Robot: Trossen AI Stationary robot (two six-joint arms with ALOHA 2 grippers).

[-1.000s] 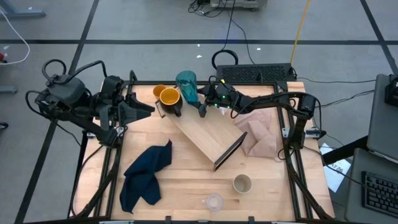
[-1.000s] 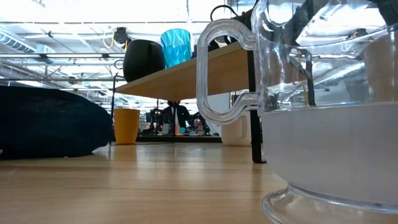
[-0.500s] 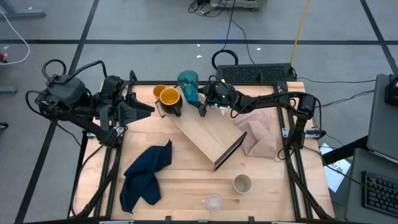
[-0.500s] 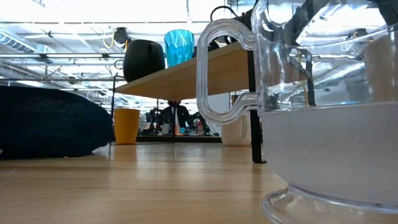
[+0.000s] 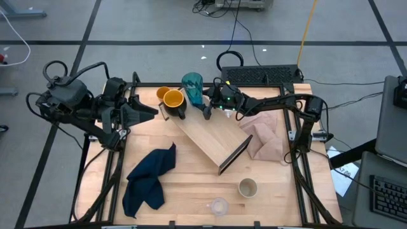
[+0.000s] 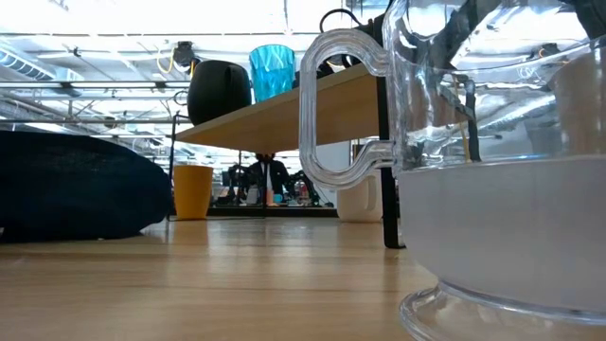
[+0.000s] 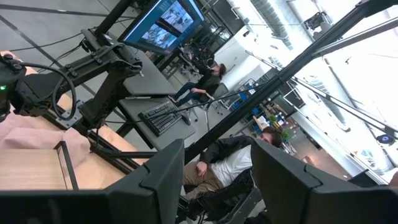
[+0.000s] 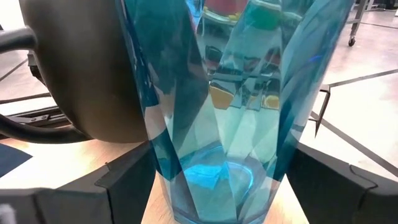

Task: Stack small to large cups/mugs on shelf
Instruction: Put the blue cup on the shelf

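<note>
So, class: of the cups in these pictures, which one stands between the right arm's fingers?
The tall teal translucent tumbler, standing on the light-wood shelf. The other cups stand clear of both grippers.

I have my right arm stretched out from the right side toward the shelf [image 5: 210, 137]'s far end, its end effector [image 5: 206, 105] level with the shelf top, fingers [image 8: 127, 180] parted. My left arm sits folded beyond the shelf's far-left end, off to the left, its end effector [image 5: 145, 111] pointing toward the shelf with fingers [image 7: 158, 180] parted and nothing between them.
</note>
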